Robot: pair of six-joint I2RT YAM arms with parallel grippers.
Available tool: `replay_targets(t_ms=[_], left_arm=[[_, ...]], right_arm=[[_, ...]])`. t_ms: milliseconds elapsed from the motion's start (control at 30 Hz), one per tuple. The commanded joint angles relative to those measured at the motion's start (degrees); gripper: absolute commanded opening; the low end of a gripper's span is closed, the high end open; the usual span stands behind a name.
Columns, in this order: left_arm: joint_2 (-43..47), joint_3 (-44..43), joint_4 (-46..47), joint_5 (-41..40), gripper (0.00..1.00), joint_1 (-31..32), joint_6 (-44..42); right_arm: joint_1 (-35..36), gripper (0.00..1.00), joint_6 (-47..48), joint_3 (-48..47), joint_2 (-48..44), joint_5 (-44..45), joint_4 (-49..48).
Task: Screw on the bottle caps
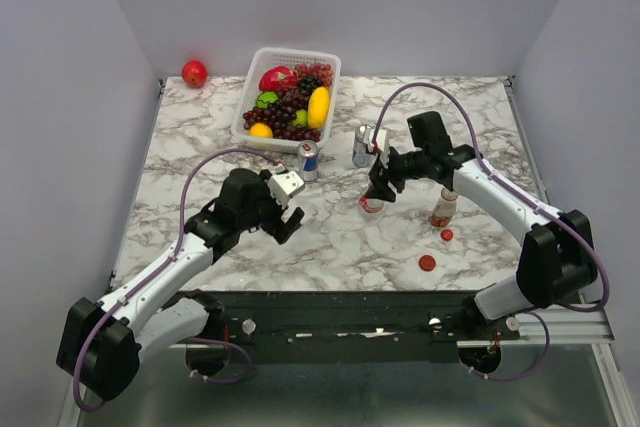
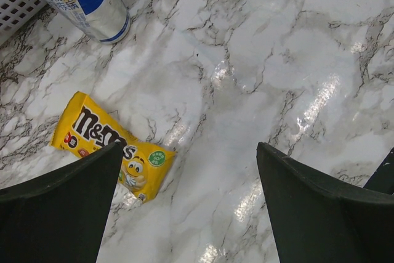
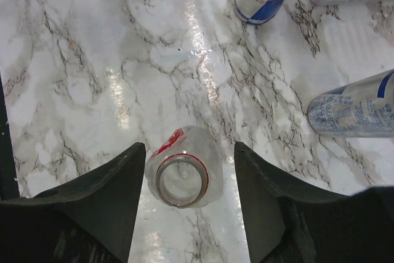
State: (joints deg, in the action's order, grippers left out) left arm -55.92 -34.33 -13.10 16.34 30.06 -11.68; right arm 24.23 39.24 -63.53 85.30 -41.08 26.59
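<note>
High rear camera overlooks the table; wrist cameras look closely down.

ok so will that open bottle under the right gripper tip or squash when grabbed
The bottle looks empty and thin-walled, so probably light and easy to dent. Standing upright and narrow, it would likely tip from a sideways nudge. The right gripper is open around it, so an even squeeze should hold.

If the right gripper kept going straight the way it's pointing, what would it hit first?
Probably the short open bottle: it stands uncapped inside the open right gripper, directly ahead. The marble table lies beyond it. How far off the bottle is, I can't judge.
</note>
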Motion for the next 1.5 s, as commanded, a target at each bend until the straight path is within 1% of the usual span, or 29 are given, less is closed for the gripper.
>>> replay_targets(t_ms=[0, 67, 100, 167, 200, 267, 300, 400, 467, 500, 533, 567, 633, 767, 967, 1200, 1467], left_arm=[[-0.15, -0.04, 1.68, 2.38, 0.99, -0.36, 1.13], [-0.15, -0.13, 1.76, 2.56, 0.99, -0.36, 1.05], [-0.33, -0.04, 1.85, 2.56, 0.99, -0.36, 0.96], [-0.33, 0.05, 2.12, 3.08, 0.99, -0.36, 0.61], [-0.5, 0.14, 2.29, 3.43, 0.99, -0.36, 0.43], [-0.85, 0.31, 2.82, 4.4, 0.99, -0.27, -0.44], [-1.12, 0.4, 3.17, 6.14, 0.99, -0.18, -0.71], [-1.91, 0.05, 5.54, 9.66, 0.99, 0.87, -1.24], [-2.61, -0.74, 9.03, 10.9, 0.99, 1.66, 0.59], [-3.31, -0.92, 10.63, 11.95, 0.99, 1.66, 1.3], [-3.75, -1.35, 12.12, 13.96, 0.99, 1.66, 2.01], [-4.28, -1.71, 15.09, 14.77, 0.99, 1.75, 2.8], [-5.95, -2.93, 17.4, 16.61, 0.99, 1.93, 5.52], [-7.89, -4.43, 22.06, 16.54, 0.99, 2.89, 7.99], [-9.82, -5.75, 22.34, 16.18, 0.99, 4.65, 7.46], [-11.66, -5.84, 22.24, 17.94, 0.99, 6.32, 6.5], [-13.07, -6.45, 23.91, 17.06, 0.99, 7.11, 5.71]], right_arm=[[0.29, 0.65, -1.01, 1.3, -2.15, 2.93, -1.28], [0.29, 0.62, -1.36, 1.56, -2.33, 2.76, -1.71], [0.29, 0.56, -1.36, 1.65, -2.41, 2.5, -1.8], [0.29, 0.45, -1.63, 1.65, -2.5, 1.88, -1.98], [0.29, 0.38, -1.63, 1.65, -2.68, 1.27, -1.98], [0.29, 0.31, -2.15, 1.39, -3.03, 0.83, -1.81], [0.29, 0.26, -2.42, 0.69, -3.47, 0.13, -1.63], [0.47, 0.21, -5.05, -2.81, -4.0, -1.97, 0.13], [0.64, 0.2, -6.63, -5.02, -4.17, -3.47, 1.96], [0.91, 0.2, -8.29, -6.42, -4.09, -5.57, 2.5], [1.0, 0.2, -9.09, -8.78, -3.65, -6.63, 3.29], [1.17, 0.2, -10.75, -9.94, -3.39, -7.6, 4.25], [2.05, 0.19, -12.43, -11.87, -3.21, -9.01, 4.44], [3.72, 0.19, -14.55, -12.41, -3.47, -9.72, 3.39], [4.77, 0.19, -18.14, -12.06, -3.65, -11.74, 0.84], [5.83, 0.19, -23.33, -13.11, -3.65, -12.88, -3.12], [6.36, 0.19, -25.09, -13.55, -3.12, -14.29, -4.09]])
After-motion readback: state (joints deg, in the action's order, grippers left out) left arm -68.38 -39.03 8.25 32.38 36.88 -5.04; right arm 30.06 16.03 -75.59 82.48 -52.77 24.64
